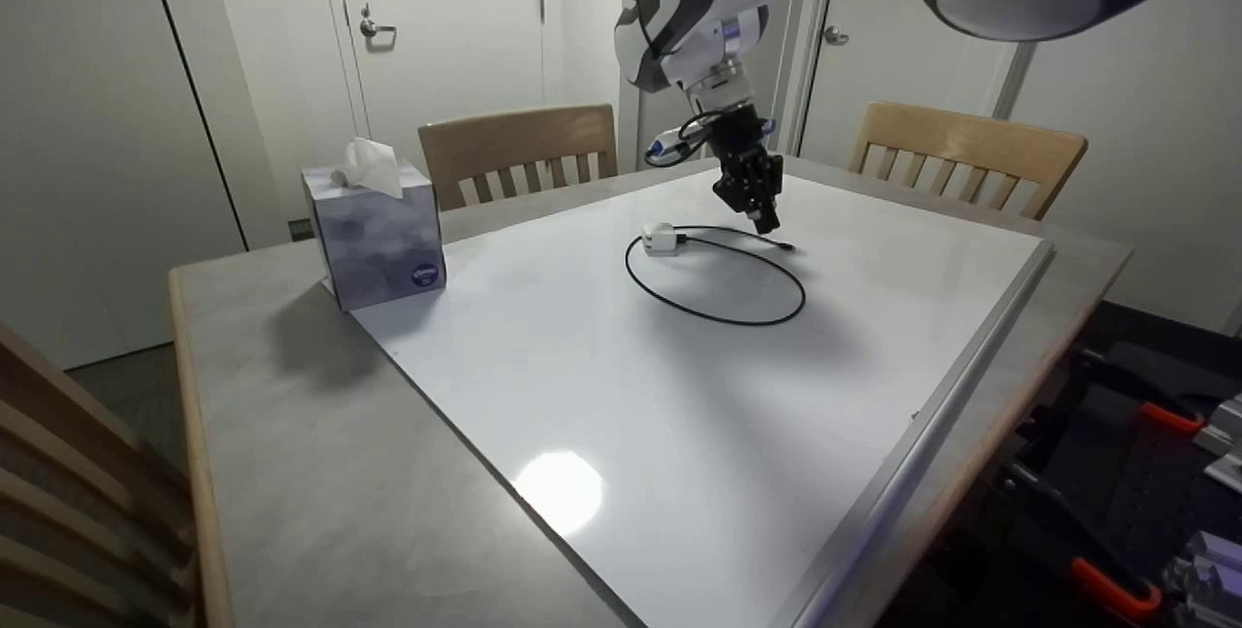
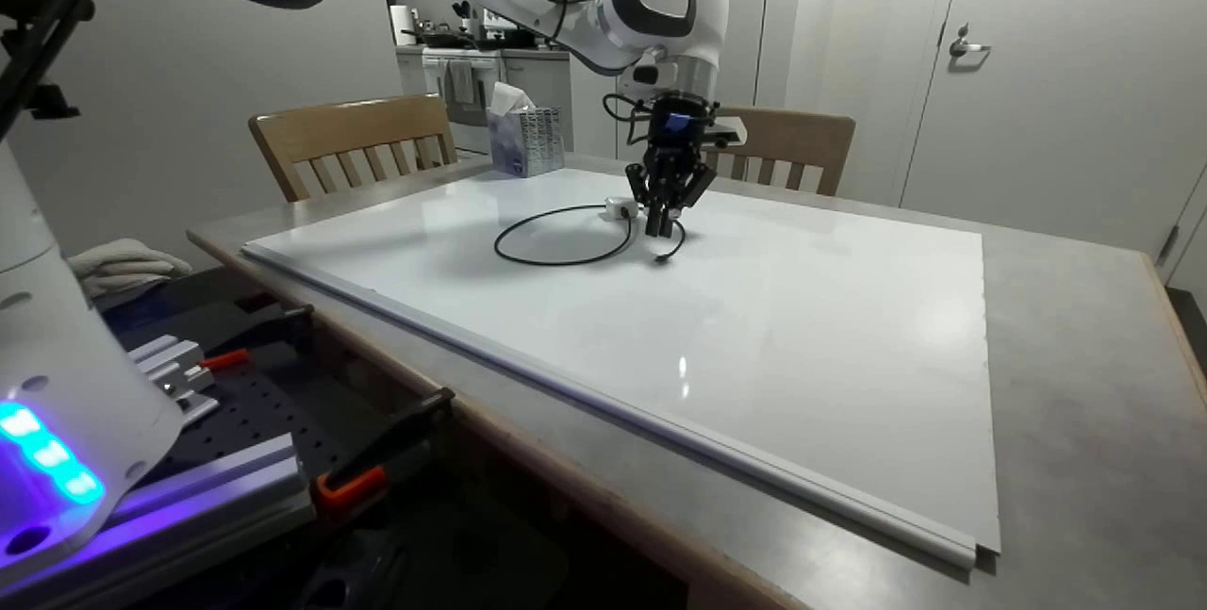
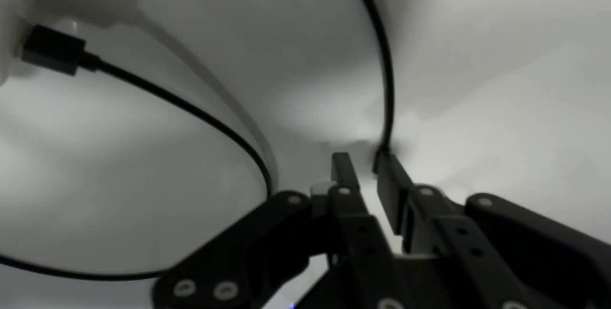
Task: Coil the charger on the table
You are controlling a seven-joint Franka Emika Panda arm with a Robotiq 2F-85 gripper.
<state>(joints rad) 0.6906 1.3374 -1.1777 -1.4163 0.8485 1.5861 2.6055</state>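
The charger cable (image 1: 747, 323) lies in a loose loop on the white top of the table (image 1: 582, 385), thin and black. A black connector (image 3: 52, 50) joins it to a white plug block (image 1: 661, 239). Its free end (image 1: 786, 246) curves off beside my gripper (image 1: 767, 223). In the wrist view my gripper (image 3: 363, 163) is part open, with a narrow gap between its fingers. The cable's free tip (image 3: 380, 156) shows right at the end of the right finger (image 3: 396, 185); whether they touch I cannot tell. Nothing is gripped between the pads.
A purple tissue box (image 1: 378, 245) stands at a corner of the white panel. A raised metal rail (image 1: 931, 434) runs along one panel edge. Wooden chairs (image 2: 354, 143) surround the table, and clamps with orange handles (image 2: 349, 487) sit near the robot base (image 2: 66, 384).
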